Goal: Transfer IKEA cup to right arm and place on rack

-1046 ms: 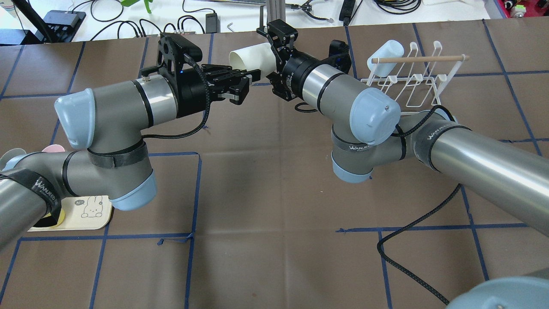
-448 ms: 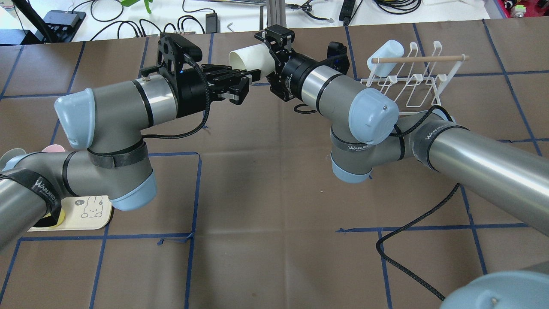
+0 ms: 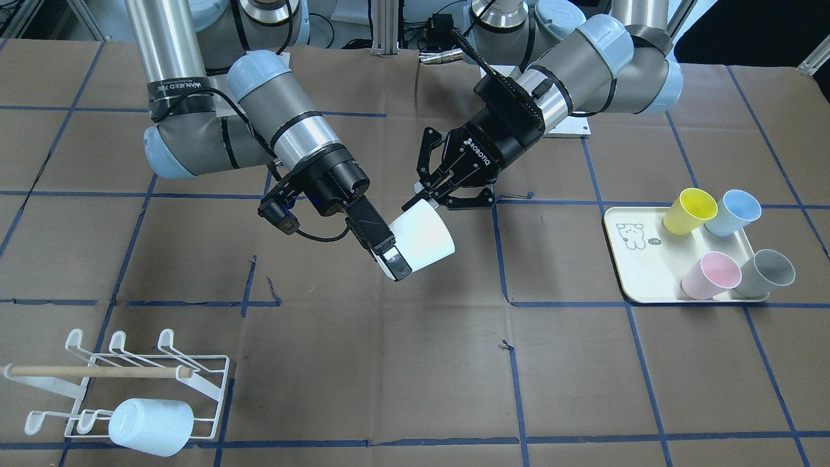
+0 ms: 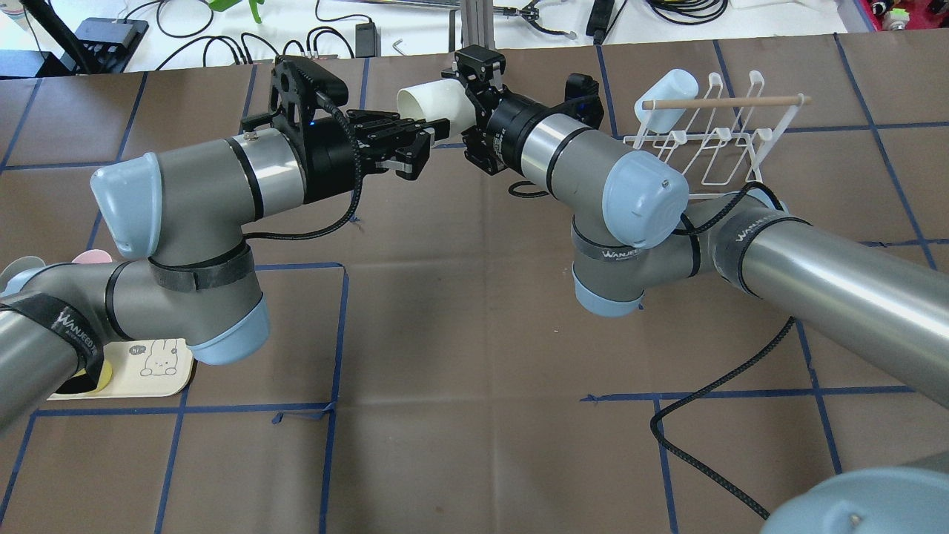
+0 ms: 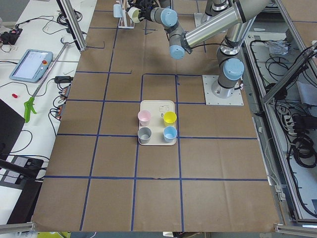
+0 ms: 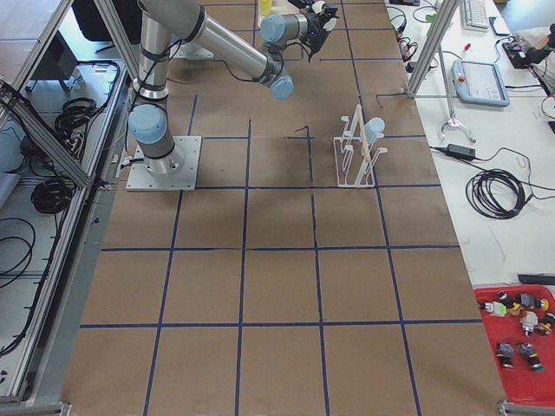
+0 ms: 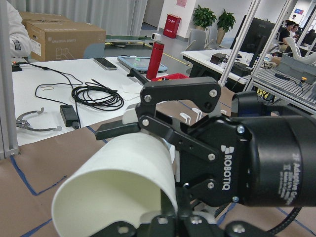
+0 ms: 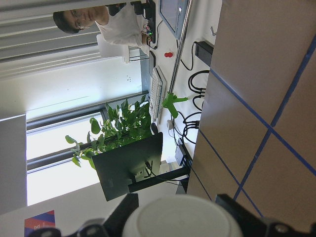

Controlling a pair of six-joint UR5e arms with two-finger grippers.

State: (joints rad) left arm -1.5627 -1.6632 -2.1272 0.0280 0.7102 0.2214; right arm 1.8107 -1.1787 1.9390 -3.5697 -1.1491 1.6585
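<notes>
Well aside, the rack (image 3: 97, 371) (bearing one pale cup (image 3: 150, 426)) stands upright.

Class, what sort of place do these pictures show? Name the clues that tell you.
Most likely a robotics lab or test cell: a left arm and a right arm mounted at a table gridded with blue tape, and a teach pendant and coiled cables on the side bench.

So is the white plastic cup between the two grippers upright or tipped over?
Tipped on its side: the left gripper clamps the white plastic cup by its rim in mid-air, mouth pointing sideways.
</notes>
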